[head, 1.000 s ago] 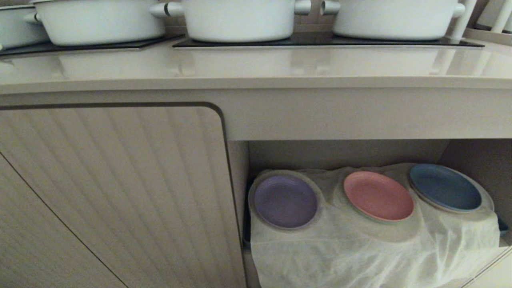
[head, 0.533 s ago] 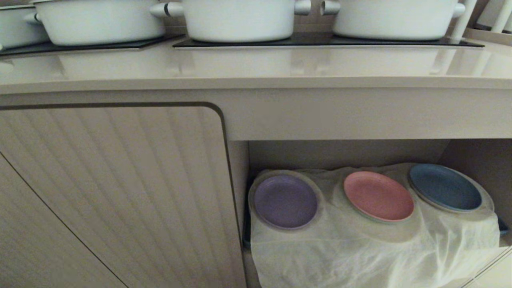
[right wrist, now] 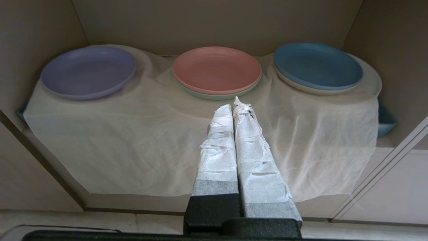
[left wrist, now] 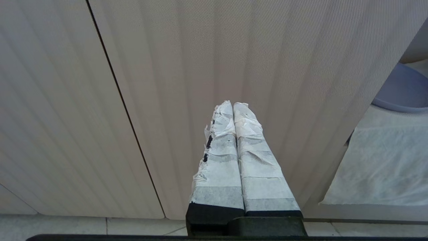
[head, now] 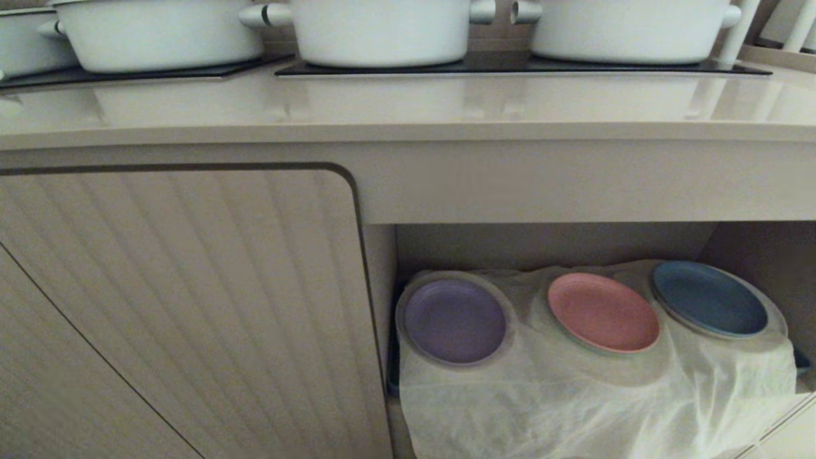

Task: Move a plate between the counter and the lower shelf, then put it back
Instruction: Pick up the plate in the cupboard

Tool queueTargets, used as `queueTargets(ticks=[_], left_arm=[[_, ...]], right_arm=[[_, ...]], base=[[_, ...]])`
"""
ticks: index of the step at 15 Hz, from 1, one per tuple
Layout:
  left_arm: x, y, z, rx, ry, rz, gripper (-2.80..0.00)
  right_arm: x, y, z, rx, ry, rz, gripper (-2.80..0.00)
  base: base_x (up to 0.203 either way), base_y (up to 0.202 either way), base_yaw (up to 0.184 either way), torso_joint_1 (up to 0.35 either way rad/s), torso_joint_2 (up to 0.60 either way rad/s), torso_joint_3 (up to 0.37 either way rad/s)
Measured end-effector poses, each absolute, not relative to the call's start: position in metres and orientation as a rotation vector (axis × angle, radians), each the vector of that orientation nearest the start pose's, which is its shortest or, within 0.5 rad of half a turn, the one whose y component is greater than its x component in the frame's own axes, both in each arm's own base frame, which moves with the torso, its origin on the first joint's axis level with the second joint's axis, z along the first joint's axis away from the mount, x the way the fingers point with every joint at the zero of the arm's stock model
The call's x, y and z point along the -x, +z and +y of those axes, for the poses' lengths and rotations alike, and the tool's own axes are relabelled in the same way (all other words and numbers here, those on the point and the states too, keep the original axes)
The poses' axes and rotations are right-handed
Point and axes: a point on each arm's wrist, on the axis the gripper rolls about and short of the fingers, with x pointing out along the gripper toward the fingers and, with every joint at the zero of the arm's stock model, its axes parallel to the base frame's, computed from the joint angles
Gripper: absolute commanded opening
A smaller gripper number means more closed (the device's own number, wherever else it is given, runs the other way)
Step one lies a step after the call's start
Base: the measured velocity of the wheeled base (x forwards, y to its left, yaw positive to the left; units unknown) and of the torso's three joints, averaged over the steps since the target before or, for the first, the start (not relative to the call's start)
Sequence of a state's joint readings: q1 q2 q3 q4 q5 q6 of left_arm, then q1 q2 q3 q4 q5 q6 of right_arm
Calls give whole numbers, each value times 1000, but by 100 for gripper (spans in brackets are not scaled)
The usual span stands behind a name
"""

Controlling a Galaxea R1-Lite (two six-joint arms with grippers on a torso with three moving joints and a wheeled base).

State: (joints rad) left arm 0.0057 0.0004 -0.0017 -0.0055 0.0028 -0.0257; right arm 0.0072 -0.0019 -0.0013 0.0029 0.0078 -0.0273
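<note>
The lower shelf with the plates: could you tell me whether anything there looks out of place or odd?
Mostly tidy. The odd part is the crinkled white sheet draped over the lower shelf: the purple plate, pink plate and blue plate sit on it, and it hangs rumpled over the front edge.

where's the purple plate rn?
In the head view the purple plate sits on the white sheet in the lower shelf, at its left end beside the cabinet door, with the pink plate to its right.
</note>
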Motion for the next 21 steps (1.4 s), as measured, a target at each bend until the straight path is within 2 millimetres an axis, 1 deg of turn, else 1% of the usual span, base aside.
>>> queueTargets(ticks=[3, 9, 14, 16, 18, 21], left_arm=[[23, 77, 0, 26, 8, -7, -280], [23, 77, 0, 26, 8, -7, -280], [23, 77, 0, 25, 8, -7, -280], [23, 77, 0, 25, 8, -7, -280], [23, 77, 0, 26, 8, -7, -280], [23, 77, 0, 26, 8, -7, -280]], right_arm=[[23, 76, -1, 23, -16, 0, -280], [23, 76, -1, -31, -17, -4, -280], [23, 76, -1, 8, -9, -9, -280], [23, 78, 0, 61, 23, -16, -280], [26, 85, 1, 85, 67, -40, -280], [30, 99, 5, 96, 219, -85, -280]], base=[[0, 0, 0, 0, 0, 0], [0, 0, 0, 0, 0, 0], [0, 0, 0, 0, 0, 0], [0, 0, 0, 0, 0, 0], [0, 0, 0, 0, 0, 0], [0, 0, 0, 0, 0, 0]])
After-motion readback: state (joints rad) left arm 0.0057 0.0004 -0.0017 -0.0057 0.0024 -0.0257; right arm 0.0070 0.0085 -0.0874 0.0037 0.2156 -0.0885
